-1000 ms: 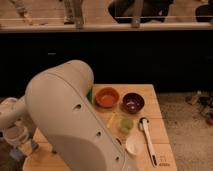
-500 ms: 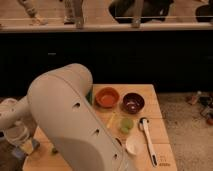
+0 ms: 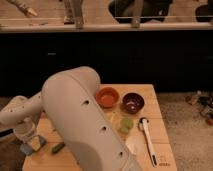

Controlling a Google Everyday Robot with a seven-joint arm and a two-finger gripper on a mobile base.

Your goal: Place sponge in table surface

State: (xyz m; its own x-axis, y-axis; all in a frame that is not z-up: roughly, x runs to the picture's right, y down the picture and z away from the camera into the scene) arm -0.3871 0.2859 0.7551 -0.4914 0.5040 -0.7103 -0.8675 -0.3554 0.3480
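Sponge [image 3: 33, 144], blue with a tan-yellow face, is seen at the left edge of the table surface [image 3: 159, 116], close to the front left corner. Whether it rests flat on the planks or is lifted just clear of them cannot be told. The gripper [image 3: 26, 134] is positioned directly over the sponge at that same left edge, and appears to be in contact with it. The gripper is shut.

The white arm [image 3: 75, 112] is bent across the front left part of the table surface, so much of the planks there is hidden.

A small dark green piece [image 3: 58, 147] is laid just beside the sponge, toward the middle of the front edge. An orange bowl [image 3: 107, 97] and a dark bowl [image 3: 133, 102] are set side by side near the back edge, the dark one nearer the back right corner. A pale green lump [image 3: 126, 123] is placed in front of the two bowls. A long white utensil [image 3: 149, 141] is laid along the right edge, pointing from the bowls toward the front right corner.
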